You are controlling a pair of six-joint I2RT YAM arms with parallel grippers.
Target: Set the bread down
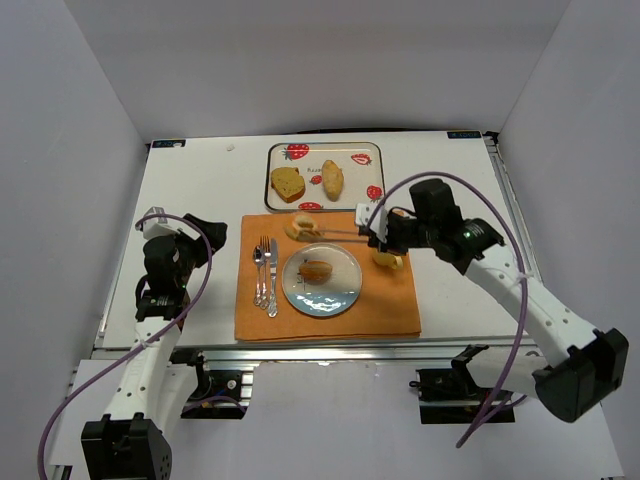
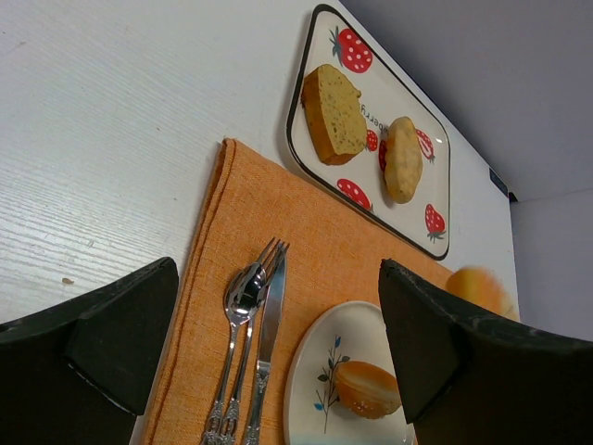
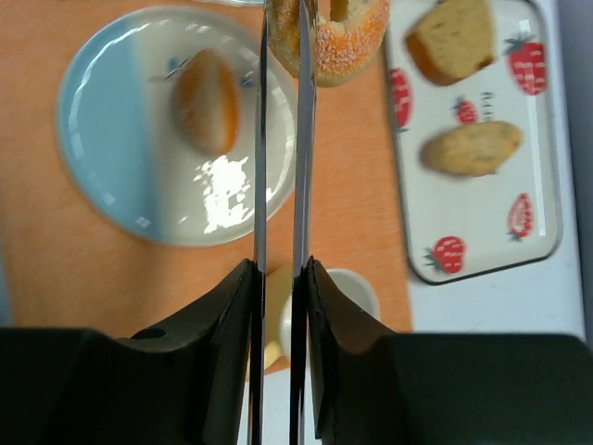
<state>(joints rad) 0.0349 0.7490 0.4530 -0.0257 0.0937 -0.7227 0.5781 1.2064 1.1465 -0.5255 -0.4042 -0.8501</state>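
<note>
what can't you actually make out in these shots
- Right wrist: the white cup sits mostly behind the right gripper, so its contents are unclear.
- Left wrist: the doughnut is blurred and partly behind the left gripper.
- Left wrist: the cutlery handles are cut off by the bottom edge.
- Top: where the tongs pinch the doughnut is too small to judge.

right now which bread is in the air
The sugared doughnut, pinched in the tongs; the bun sits on the plate, two others lie on the tray.
</note>
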